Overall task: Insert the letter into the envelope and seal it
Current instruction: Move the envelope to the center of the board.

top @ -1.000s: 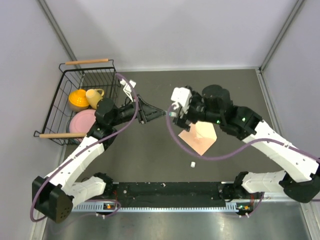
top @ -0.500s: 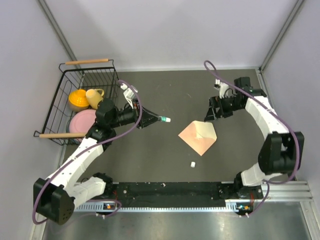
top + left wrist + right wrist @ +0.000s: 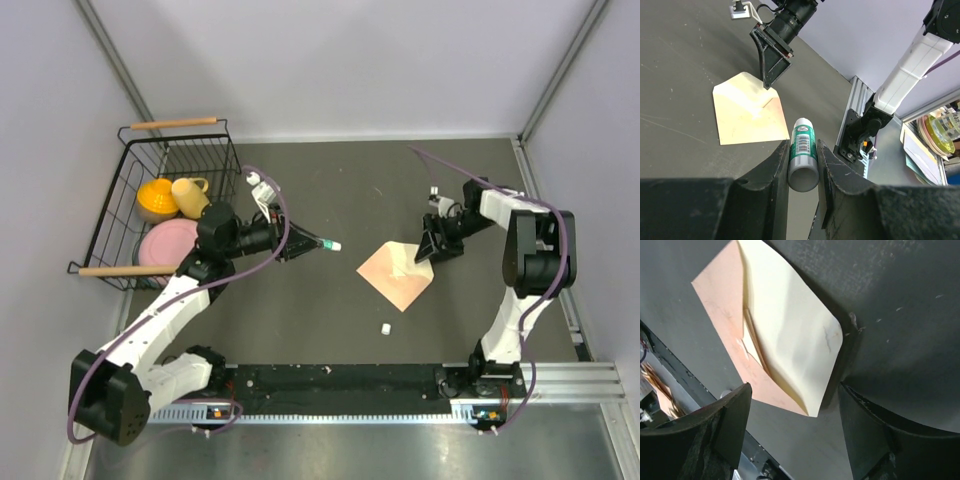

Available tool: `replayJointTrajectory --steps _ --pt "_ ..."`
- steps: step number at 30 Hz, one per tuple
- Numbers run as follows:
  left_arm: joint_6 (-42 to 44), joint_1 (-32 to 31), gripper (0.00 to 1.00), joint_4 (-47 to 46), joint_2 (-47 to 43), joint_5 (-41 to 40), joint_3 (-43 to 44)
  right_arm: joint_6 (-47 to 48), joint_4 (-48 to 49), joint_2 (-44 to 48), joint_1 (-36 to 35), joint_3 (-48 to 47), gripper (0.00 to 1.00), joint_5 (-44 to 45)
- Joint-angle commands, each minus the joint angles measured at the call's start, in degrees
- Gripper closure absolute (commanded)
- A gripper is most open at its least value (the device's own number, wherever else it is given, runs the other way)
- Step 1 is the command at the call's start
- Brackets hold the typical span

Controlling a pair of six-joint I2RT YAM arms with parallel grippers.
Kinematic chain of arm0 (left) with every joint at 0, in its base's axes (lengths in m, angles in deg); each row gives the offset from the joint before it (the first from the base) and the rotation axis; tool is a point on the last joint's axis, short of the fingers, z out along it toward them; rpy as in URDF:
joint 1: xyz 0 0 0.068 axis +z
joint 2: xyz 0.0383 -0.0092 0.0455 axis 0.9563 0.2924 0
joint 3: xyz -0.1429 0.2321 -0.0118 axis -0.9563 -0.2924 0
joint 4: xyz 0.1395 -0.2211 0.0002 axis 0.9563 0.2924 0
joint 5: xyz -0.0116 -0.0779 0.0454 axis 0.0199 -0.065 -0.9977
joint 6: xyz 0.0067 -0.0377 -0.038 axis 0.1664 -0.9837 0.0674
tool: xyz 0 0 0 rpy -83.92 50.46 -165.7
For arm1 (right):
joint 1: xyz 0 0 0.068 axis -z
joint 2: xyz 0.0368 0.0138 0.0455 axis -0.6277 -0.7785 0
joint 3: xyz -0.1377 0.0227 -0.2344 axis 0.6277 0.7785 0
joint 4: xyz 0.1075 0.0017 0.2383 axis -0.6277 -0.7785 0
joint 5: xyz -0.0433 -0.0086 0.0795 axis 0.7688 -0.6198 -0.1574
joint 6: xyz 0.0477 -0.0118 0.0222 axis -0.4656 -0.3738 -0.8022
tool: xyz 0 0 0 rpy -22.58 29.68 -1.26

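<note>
While a small white piece (image 3: 385, 327) lies nearest the bases, the envelope (image 3: 393, 282) rests just beyond it, right of centre, flap open. The right gripper (image 3: 430, 250) straddles the flap's corner, fingers spread. It should pin that corner firmly. Well apart, the left gripper (image 3: 303, 241) pinches the glue stick (image 3: 328, 242), which should run squarely along the flap's edge.

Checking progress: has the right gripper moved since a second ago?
Yes. The right gripper shifted right, from just beyond the envelope's far edge to over the flap's corner.
</note>
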Motion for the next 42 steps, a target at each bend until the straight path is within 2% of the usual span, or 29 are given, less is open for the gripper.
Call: replayJointTrajectory --steps 1,7,13,14,16,17,20,24,28,29,33,42 --pt "0.7 0.2 1.0 -3.2 -1.5 0.2 -1.4 2.2 3.0 -2.4 0.3 0.1 0.32 -0.7" --pt "-0.2 0.2 1.0 -4.7 -1.7 -0.4 -3.2 -0.4 4.6 -6.2 0.0 0.6 0.4 -5.2" --pt "1.6 0.2 1.0 -4.1 1.4 -0.8 -3.8 -6.3 11.0 -5.6 -3.9 3.3 0.49 -8.2" --pt "2.9 0.2 1.0 -3.4 1.8 -1.0 -3.8 -7.3 12.2 -5.1 -4.3 3.8 0.58 -8.5" --pt "5.3 0.1 1.0 -1.5 2.3 -2.9 -3.5 -10.3 16.4 -4.4 -5.5 4.4 0.67 -8.2" --pt "7.9 0.1 1.0 0.9 2.4 -4.0 -3.5 -11.6 17.6 -3.8 -5.9 4.8 0.78 -8.2" --pt "15.9 0.1 1.0 5.9 2.2 -7.1 -2.3 -18.3 24.0 -2.5 -7.9 6.2 1.0 -9.2" --pt "24.7 -0.7 1.0 14.3 0.6 -10.1 -1.8 -21.5 27.6 1.1 -14.1 7.4 1.0 -7.4" --pt "31.0 -4.1 1.0 21.9 0.5 -14.7 -1.2 -29.5 35.0 3.4 -19.1 11.2 1.0 -5.3" --pt "31.7 -5.0 1.0 22.2 0.3 -19.1 -1.5 -31.4 37.0 3.6 -19.6 12.0 1.0 -5.5" --pt "32.9 -8.1 1.0 21.9 0.5 -23.9 -4.0 -38.2 42.4 3.4 -21.7 13.1 1.0 -5.8" --pt "33.9 -16.9 1.0 13.9 4.3 -31.1 -6.7 -40.6 47.7 -0.1 -24.4 15.6 1.0 -6.6"
